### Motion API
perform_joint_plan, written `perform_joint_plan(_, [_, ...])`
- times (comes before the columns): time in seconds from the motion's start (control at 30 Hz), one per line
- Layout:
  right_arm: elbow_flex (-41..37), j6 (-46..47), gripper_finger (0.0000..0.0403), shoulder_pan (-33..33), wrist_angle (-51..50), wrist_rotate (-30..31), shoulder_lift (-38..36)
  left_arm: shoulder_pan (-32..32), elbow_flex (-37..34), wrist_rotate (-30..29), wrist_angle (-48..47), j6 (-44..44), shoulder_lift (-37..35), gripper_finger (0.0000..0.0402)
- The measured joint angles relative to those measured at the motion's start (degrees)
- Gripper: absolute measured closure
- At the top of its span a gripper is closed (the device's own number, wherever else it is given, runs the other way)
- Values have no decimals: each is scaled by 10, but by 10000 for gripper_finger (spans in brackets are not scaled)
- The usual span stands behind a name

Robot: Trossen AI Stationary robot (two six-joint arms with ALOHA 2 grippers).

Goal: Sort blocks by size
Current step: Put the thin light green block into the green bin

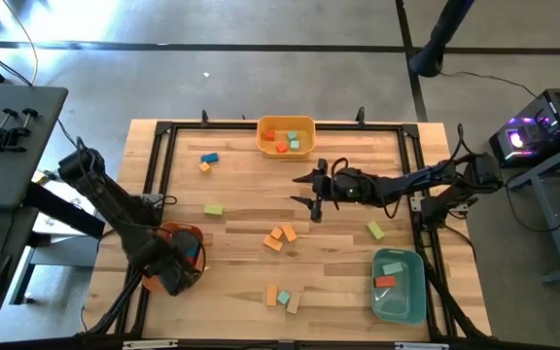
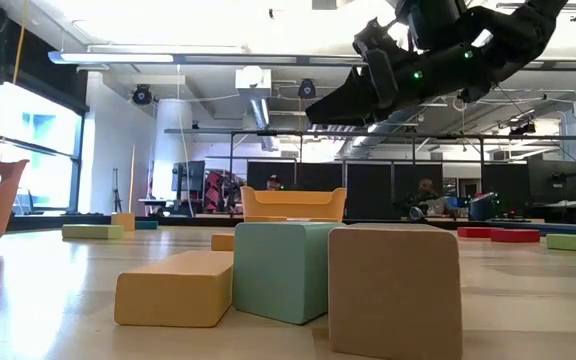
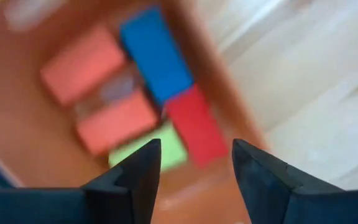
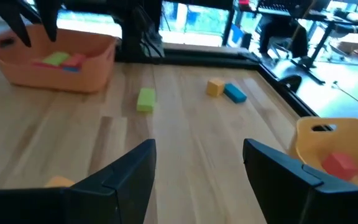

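One camera hangs high above and looks straight down, so the whole desk (image 1: 338, 243) and both arms fit in its picture. Another sits low on the desk top and looks level across it into the room, very close to three blocks (image 2: 298, 285). The camera on the left arm points down from close by into the orange bin (image 3: 17, 155), past that arm's two dark fingers (image 3: 135, 180). The camera on the right arm looks far across the desk toward the other side. It shares the orange bin (image 4: 55, 62) with the left arm's camera. It shares the yellow bin (image 4: 340, 149) with the high and low cameras.
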Motion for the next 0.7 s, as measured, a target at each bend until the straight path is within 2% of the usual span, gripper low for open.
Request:
perform_joint_plan(0.07, [0, -7, 165, 0, -11, 13, 0, 0, 0, -77, 2, 14, -8, 216])
perform_joint_plan(0.2, [0, -7, 165, 0, -28, 30, 0, 3, 0, -275, 25, 59, -12, 218])
perform_joint_plan(0.3, [0, -7, 165, 3, -34, 31, 0, 22, 0, -340, 55, 111, -12, 218])
perform_joint_plan(0.4, [0, -12, 165, 12, -36, 32, -2, 60, 0, -365, 93, 178, -12, 218])
perform_joint_plan(0.53, [0, -12, 165, 30, -66, 31, -16, 136, -3, -358, 164, 323, -12, 219])
perform_joint_plan(0.63, [0, 3, 165, 50, -127, 31, -36, 209, -41, -293, 303, 507, -12, 223])
perform_joint_plan(0.7, [0, 25, 165, 67, -176, 31, -48, 260, -82, -234, 440, 627, -10, 226])
